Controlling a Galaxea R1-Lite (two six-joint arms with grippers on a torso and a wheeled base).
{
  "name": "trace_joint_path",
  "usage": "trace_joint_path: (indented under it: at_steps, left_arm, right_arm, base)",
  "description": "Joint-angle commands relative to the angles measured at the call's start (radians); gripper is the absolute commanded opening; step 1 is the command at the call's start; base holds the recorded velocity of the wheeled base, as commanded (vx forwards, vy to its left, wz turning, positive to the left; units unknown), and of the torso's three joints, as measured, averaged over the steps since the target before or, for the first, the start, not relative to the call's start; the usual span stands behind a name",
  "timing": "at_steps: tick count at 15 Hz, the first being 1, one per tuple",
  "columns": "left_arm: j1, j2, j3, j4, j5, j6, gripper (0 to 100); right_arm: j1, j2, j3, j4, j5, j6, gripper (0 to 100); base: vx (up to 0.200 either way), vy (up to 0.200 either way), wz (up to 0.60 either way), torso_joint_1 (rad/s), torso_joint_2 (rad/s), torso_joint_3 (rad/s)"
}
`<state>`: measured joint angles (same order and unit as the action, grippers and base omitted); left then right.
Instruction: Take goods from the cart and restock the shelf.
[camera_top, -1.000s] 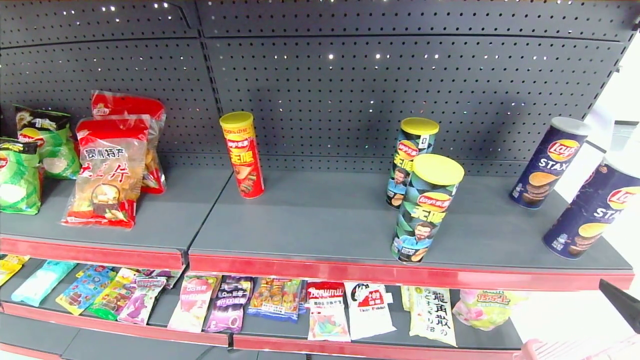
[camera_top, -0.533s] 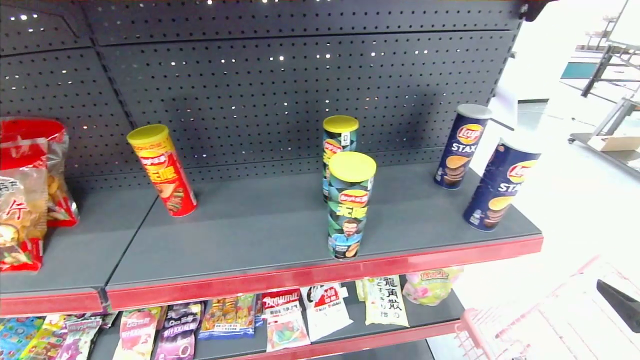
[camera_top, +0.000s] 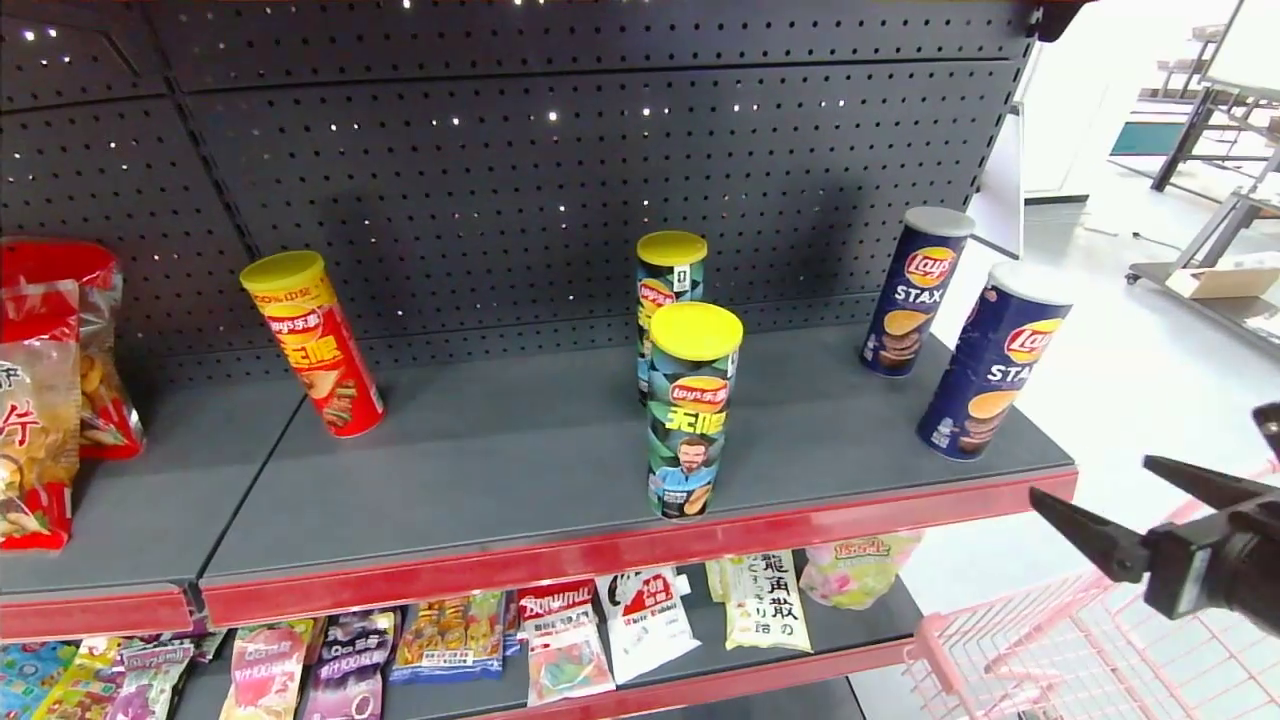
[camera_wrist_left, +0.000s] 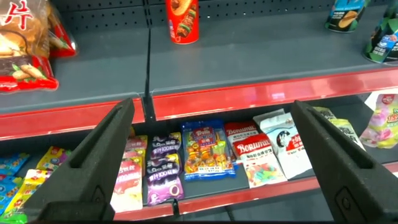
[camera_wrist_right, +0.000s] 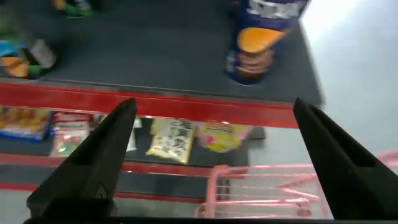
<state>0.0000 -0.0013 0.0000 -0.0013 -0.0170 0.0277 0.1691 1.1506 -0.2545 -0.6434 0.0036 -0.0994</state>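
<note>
Head view: catching the right gripper (camera_top: 1092, 480) spread wide and gripping nothing, hanging near the pink cart (camera_top: 1000, 650), off the right end of the shelf (camera_top: 640, 545). Cropping most of the cart at the frame's corner, hiding any goods lying inside. Right wrist view: looking past the fingers at a blurred blue can (camera_wrist_right: 261, 43) standing near the shelf edge. Left wrist view: framing the left gripper (camera_wrist_left: 212, 106), likewise parted wide and empty, facing the snack packets (camera_wrist_left: 205, 152) on the lower tier.
</note>
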Motion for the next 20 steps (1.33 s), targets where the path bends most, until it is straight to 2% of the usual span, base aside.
trace_joint_path:
  at_steps: [1,5,8,11,20]
  left_arm:
    - [0.000,0.001,0.000,0.000,0.000,0.000,100]
    - [0.000,0.001,0.000,0.000,0.000,0.000,100]
    - [0.000,0.001,0.000,0.000,0.000,0.000,100]
    - [0.000,0.001,0.000,0.000,0.000,0.000,100]
    - [0.000,0.001,0.000,0.000,0.000,0.000,100]
  right_arm:
    - [0.138,0.205,-0.055,-0.051,-0.001,0.043,100]
    - [0.211,0.371,-0.085,-0.102,-0.004,0.046,100]
    - [0.240,0.465,-0.088,-0.170,-0.008,0.043,100]
    - [0.253,0.512,-0.121,-0.177,-0.048,0.043,100]
    - [0.349,0.698,-0.335,-0.177,-0.152,0.050,100]
  base:
    - [0.000,0.000,0.00,0.000,0.00,0.000]
    - [0.000,0.000,0.00,0.000,0.00,0.000]
    - [0.000,0.000,0.00,0.000,0.00,0.000]
    - [0.000,0.000,0.00,0.000,0.00,0.000]
    - [0.000,0.000,0.00,0.000,0.00,0.000]
